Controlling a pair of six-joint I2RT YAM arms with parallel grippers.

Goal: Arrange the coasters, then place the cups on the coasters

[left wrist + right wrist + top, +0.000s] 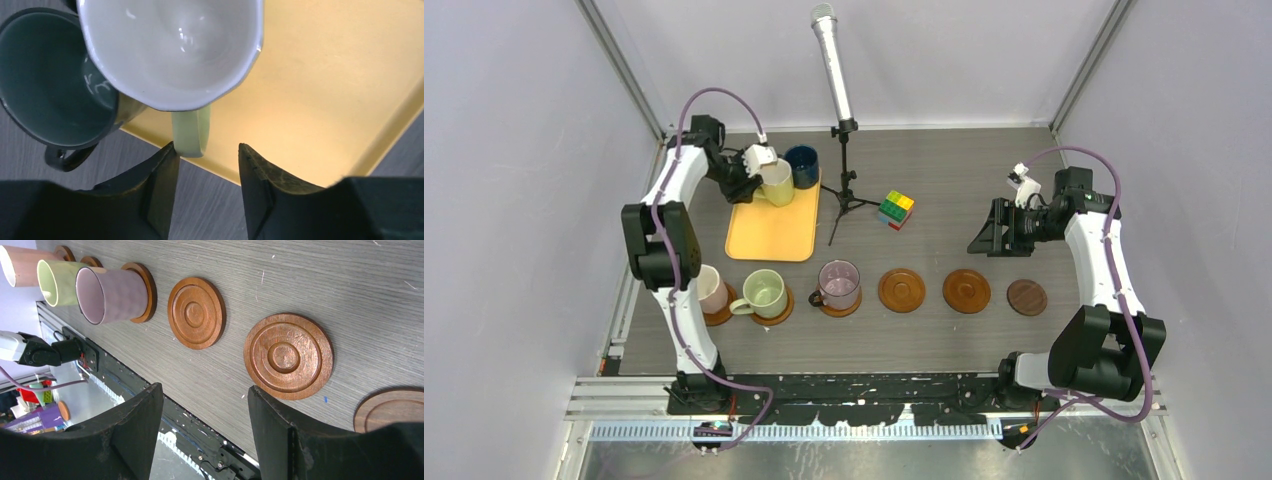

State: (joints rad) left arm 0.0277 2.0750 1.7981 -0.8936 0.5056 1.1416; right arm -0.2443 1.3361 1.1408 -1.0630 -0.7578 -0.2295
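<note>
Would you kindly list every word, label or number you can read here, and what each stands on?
No text is readable in any view.
The yellow tray, coloured cube and microphone show no lettering.
White marks inside the dark cup look like glare, not writing.
The small lit device on the front rail is too small to read.

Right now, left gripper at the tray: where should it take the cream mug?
By its handle, straight on from where the left gripper sits. The handle sticks out toward the gripper and lies between the open fingers, close to one of them. The dark mug crowds the body of the cream mug on one side, so a rim grip looks tighter.
</note>
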